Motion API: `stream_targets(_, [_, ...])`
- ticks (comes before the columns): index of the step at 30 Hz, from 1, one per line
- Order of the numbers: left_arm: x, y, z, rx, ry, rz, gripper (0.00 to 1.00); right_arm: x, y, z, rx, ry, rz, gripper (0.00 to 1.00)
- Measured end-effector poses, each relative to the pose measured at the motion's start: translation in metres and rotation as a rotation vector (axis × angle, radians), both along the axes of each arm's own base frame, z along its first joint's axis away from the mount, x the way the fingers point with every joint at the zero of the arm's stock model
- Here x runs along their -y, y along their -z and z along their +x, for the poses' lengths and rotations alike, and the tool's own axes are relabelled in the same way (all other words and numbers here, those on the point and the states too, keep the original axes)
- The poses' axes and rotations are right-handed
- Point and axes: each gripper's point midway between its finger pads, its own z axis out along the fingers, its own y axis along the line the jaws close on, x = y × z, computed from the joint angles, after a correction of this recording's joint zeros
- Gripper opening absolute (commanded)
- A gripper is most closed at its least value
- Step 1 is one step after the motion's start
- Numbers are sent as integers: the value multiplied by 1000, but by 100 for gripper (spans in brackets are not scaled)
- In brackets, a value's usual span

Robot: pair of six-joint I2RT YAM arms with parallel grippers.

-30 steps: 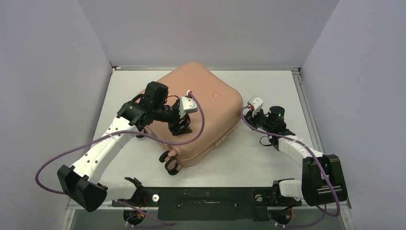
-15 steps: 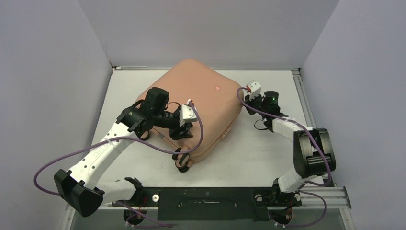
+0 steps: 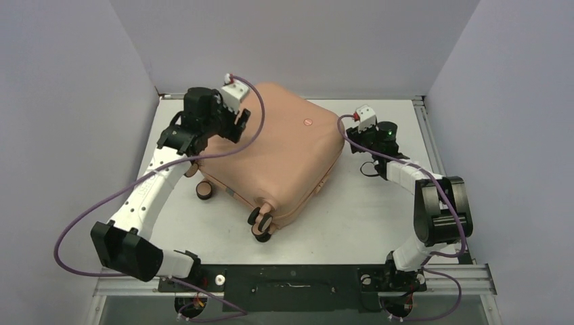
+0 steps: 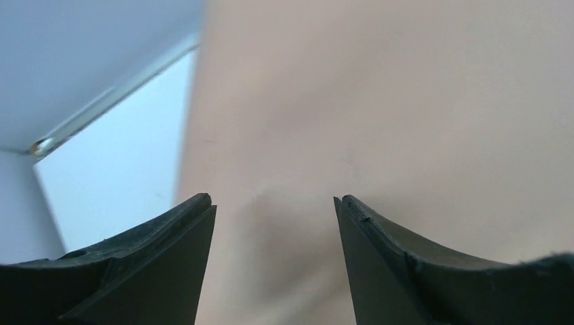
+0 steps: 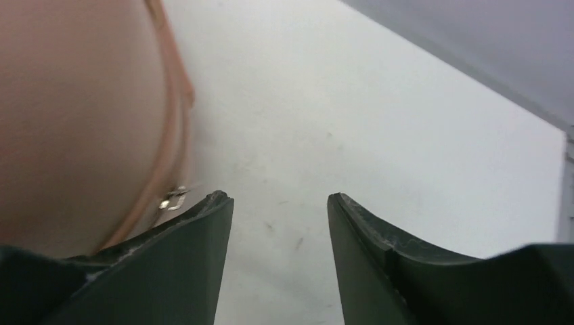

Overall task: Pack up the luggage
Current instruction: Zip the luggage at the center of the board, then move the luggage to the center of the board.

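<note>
The left arm (image 3: pixel 145 193) stretches far forward and up, the left jaws standing apart and empty. The right arm (image 3: pixel 406 177) folds at its elbow, wrist low, the right jaws also parted, gripping nothing.

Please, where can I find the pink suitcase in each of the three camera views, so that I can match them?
Top external: the suitcase lies closed in the middle of the table.
Left wrist: the suitcase fills the middle and right of the picture.
Right wrist: the suitcase takes the left part of the picture.
Shared landmark: the white table, visible beside the suitcase in all three views.
</note>
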Motion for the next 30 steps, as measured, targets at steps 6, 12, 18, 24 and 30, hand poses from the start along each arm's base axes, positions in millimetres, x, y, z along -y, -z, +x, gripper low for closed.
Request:
stream_targets(6, [-66, -35, 95, 141, -415, -25, 67, 28, -29, 22, 33, 116, -16, 64])
stream_targets(12, [-107, -29, 177, 204, -658, 3, 67, 39, -61, 45, 44, 181, -5, 66])
stream_targets(18, [-116, 0, 256, 202, -751, 38, 67, 24, -82, 98, 70, 171, 11, 66])
stream_targets(24, [-101, 58, 287, 141, -711, 111, 67, -13, -54, 127, -11, 77, 18, 67])
stream_targets(30, [-73, 110, 291, 73, -611, 211, 67, -45, -27, 122, -89, -27, 29, 67])
